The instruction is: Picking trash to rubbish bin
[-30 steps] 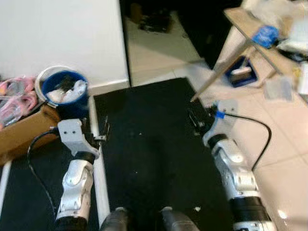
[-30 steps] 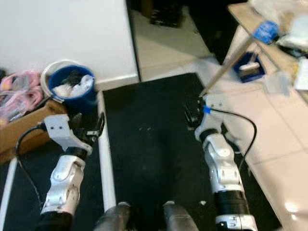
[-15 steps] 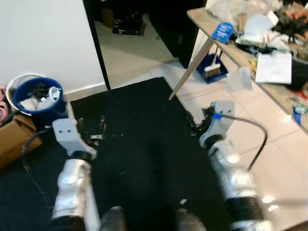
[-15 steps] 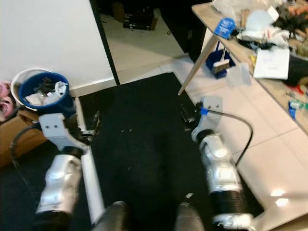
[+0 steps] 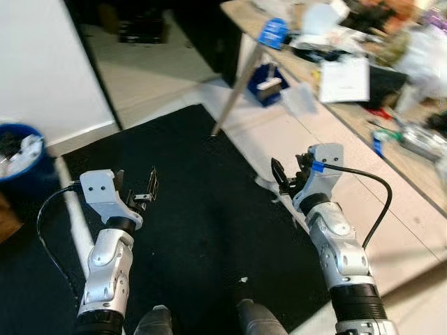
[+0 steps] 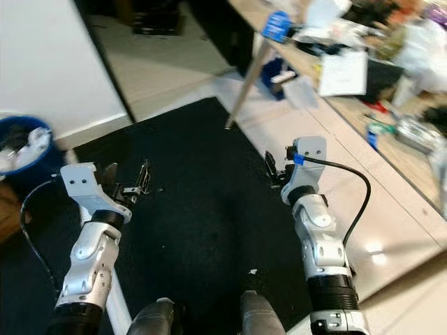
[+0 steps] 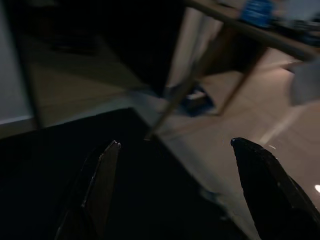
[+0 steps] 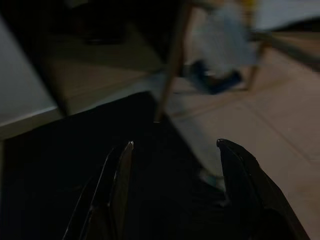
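Left gripper and right gripper (both spread, empty) over black mat and tiled floor, respectively.

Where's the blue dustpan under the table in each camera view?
Left eye: blue dustpan top centre.
Right eye: dustpan top, right of centre.
Left wrist: dustpan ahead, behind the slanted table leg.
Right wrist: dustpan ahead, blurred.
Shared landmark: that slanted table leg.

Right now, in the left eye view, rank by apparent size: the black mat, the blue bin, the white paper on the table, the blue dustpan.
1. black mat
2. blue bin, though cropped by the frame edge
3. white paper
4. blue dustpan
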You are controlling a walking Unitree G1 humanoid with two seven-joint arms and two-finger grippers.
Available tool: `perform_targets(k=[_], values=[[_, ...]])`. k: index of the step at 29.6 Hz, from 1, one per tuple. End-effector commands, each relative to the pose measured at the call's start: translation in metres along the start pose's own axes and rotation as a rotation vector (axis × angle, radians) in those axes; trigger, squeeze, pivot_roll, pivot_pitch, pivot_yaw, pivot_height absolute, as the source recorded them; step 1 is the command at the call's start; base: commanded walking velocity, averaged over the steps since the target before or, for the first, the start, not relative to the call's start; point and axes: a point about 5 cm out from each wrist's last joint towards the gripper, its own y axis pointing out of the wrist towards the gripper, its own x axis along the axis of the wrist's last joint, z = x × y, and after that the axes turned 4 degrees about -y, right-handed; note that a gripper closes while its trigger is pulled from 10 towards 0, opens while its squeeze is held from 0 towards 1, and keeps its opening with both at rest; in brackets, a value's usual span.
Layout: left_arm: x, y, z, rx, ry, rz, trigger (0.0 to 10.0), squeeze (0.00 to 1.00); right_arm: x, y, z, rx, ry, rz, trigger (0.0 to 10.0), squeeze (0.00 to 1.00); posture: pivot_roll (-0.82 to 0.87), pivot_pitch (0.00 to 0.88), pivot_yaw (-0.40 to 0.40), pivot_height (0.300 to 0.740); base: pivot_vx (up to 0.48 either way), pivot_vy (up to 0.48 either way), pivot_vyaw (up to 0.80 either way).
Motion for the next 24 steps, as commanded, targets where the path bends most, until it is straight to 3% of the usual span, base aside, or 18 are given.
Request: perform_targets(k=[1,24], values=[[-0.0074,-0.004,0.0015,0.01,-0.014,0.034,10.0,0.0,-0.0064,-0.0033,0.0002,-0.002,0.008,0.028,10.0,0.0,0.02,0.15,0.004,0.74,0.0,0.0,-0.76],[-0.0059,-0.0034,0.0011,0.005,-0.017,0.026,10.0,0.0,-0.005,-0.0027,-0.0003,-0.004,-0.003,0.03,10.0,0.0,0.01,0.156,0.002,0.74,0.0,0.0,-0.76]])
